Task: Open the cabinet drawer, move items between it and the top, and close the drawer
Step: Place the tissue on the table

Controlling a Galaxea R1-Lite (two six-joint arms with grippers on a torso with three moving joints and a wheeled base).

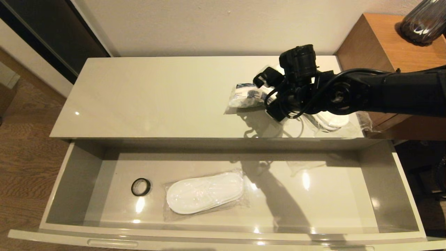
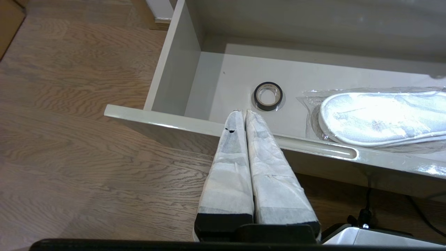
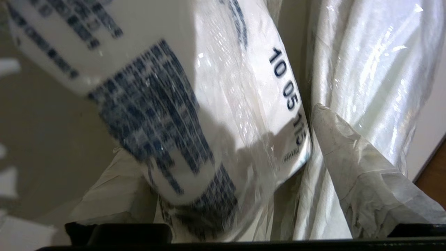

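My right pincer (image 3: 223,195) stood spread around the packet (image 3: 174,104), bagged slippers (image 3: 366,69) beside one finger; the top's (image 1: 156,94) bare panel lay beyond.

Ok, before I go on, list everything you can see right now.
glossy cream cabinet top: one, behind the open drawer.
long grey-walled cabinet drawer: one, pulled open.
white slippers in a clear plastic bag: two pairs, one in the drawer, one on the top's right end.
soft white packet with blue print: one, on the top.
small black ring: one, in the drawer, on its left.
brown wooden unit: one, right of the cabinet.
dark glass vase: one, on that unit.
right gripper: open, fingers either side of the packet.
left gripper: shut, at the drawer's front edge near the ring.
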